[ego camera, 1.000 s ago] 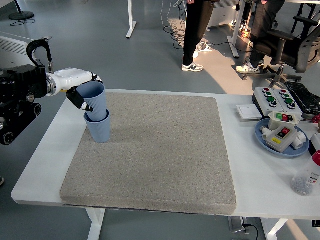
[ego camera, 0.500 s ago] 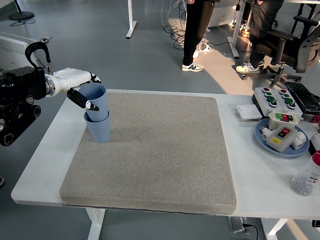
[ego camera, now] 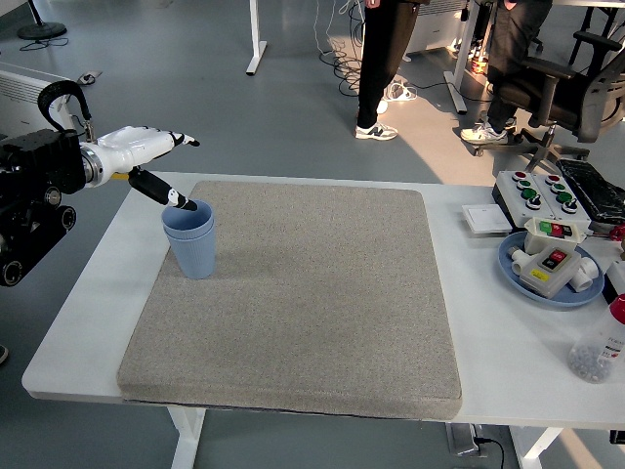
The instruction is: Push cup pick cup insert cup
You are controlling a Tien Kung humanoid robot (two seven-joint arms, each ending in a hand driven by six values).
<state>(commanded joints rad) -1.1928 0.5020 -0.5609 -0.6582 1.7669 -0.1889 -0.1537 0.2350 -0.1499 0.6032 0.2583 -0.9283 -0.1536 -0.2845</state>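
Two blue cups (ego camera: pixel 190 239) stand nested, one inside the other, upright near the left edge of the grey mat (ego camera: pixel 303 303). My left hand (ego camera: pixel 161 166) hovers just above and left of the cups' rim, its white fingers spread and holding nothing. The thumb tip (ego camera: pixel 179 200) reaches down close to the rim; I cannot tell whether it touches. My right arm is out of view.
At the table's right stand a button box (ego camera: pixel 547 191), a blue plate (ego camera: pixel 518 269) carrying a white device, a white card (ego camera: pixel 485 219) and a clear bottle (ego camera: pixel 598 347). Beyond the far edge stand a person's legs (ego camera: pixel 381 68) and an office chair (ego camera: pixel 562 93).
The upper cup has dropped fully into the lower one. My left hand has let go of it, opened, and lifted up and to the left.
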